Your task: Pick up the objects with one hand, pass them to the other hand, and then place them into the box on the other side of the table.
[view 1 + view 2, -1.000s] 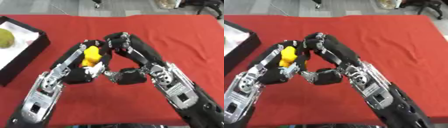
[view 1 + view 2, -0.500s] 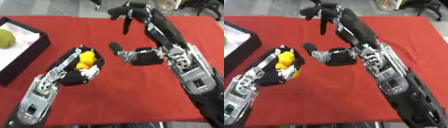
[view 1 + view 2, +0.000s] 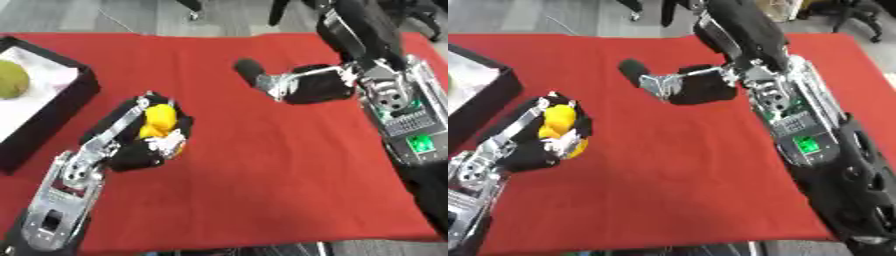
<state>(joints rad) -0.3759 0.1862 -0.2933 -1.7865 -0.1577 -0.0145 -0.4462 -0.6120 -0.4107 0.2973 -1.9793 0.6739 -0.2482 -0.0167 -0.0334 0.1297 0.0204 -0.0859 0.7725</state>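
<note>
Left robot hand [image 3: 140, 142] curls around a yellow object [image 3: 159, 121] above the red bench [image 3: 262, 175]; right robot hand [image 3: 306, 87] hangs empty, thumb extended. Handover looks done; box [image 3: 52, 115] placement remains.

No legible text, label, brand, number or sign appeared in either view. A small green lit panel on the right forearm [image 3: 808, 145] showed no readable characters.

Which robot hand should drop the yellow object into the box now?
Left, I'd judge. The left robot hand is curled round the yellow object and lies nearest the box; the right robot hand holds nothing visible.
</note>
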